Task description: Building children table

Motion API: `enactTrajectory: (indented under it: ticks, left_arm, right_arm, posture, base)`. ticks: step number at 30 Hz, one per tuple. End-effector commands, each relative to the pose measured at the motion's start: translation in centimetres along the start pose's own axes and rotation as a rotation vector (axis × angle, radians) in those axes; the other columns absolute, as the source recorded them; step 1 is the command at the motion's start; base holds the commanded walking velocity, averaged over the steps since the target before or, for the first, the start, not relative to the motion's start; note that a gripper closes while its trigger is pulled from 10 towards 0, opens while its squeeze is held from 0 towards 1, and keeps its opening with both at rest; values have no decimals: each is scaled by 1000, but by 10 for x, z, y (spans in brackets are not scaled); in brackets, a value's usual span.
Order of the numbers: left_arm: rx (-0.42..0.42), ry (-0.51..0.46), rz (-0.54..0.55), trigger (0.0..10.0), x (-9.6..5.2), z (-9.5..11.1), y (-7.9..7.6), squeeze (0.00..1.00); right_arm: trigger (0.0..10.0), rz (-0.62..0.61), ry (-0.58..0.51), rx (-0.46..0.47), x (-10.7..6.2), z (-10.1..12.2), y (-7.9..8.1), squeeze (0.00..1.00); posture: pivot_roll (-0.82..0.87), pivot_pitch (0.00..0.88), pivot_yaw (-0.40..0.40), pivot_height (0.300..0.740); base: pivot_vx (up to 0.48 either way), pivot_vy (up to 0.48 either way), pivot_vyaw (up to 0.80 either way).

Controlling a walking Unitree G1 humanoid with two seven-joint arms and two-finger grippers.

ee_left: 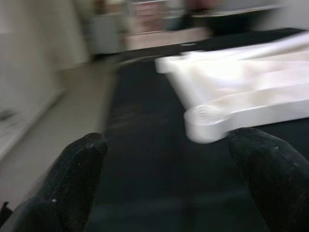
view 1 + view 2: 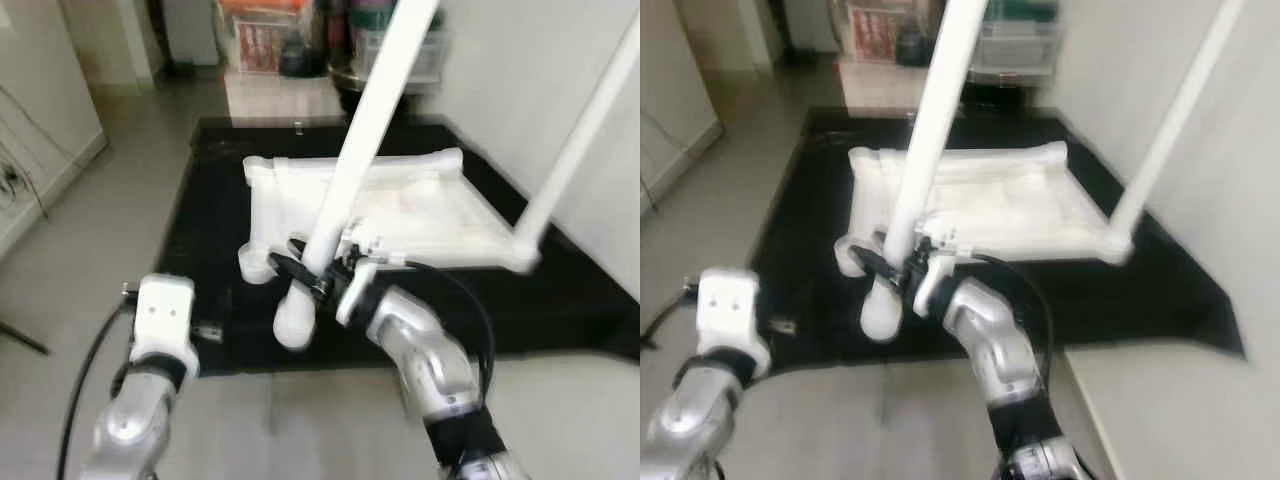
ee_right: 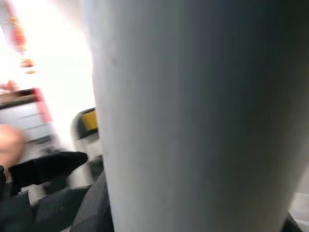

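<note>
We are clamping the right gripper (image 2: 312, 272) fingers around a white table leg (image 2: 350, 170), near its rounded lower end, above the black mat (image 2: 200, 250). The upturned white tabletop (image 2: 400, 215) is lying on that mat, one leg (image 2: 580, 140) already standing at its right corner. Our left gripper (image 1: 169, 164), fingers apart, is facing the empty corner socket (image 1: 207, 121). We should be bringing the still tilted leg towards the socket, we judge.

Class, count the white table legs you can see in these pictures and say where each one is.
2. One leg is held in the right gripper at the tabletop's near corner; another leg stands at its right corner. Others may be hidden.
</note>
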State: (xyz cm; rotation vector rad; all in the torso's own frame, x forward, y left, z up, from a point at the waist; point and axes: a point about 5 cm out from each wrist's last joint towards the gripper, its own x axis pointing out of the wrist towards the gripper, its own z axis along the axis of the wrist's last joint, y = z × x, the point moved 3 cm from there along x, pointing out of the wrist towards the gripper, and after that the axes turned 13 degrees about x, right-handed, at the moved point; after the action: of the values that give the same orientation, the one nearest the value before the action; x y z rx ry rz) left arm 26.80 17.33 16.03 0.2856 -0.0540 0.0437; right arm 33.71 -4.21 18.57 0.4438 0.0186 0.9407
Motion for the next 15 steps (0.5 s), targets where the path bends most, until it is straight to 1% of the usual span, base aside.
enactTrajectory:
  ticks: [1,3,5,9,15]
  left_arm:
    - [-31,27,22,10000,1,-4,3,0]
    - [-34,28,26,10000,1,-4,4,0]
    - [-28,28,47,10000,1,-4,8,0]
    - [-5,25,46,10000,2,-3,9,0]
    - [-4,3,-4,10000,-2,-1,3,0]
  right_arm:
    - [10000,-13,13,0,-1,-4,-1,0]
    - [10000,-15,14,0,-1,-4,-1,0]
    - [10000,-19,15,-2,-1,-5,-1,0]
    - [10000,-21,16,-6,-1,-4,-1,0]
    - [10000,-38,20,-26,0,-4,-2,0]
  posture:
    - [39,51,-8,740]
    - [39,51,-8,740]
    - [39,53,-7,740]
    - [39,53,-7,740]
    - [39,55,-5,740]
  base:
    - [0,0,0]
    - [0,0,0]
    - [0,0,0]
    - [0,0,0]
    - [0,0,0]
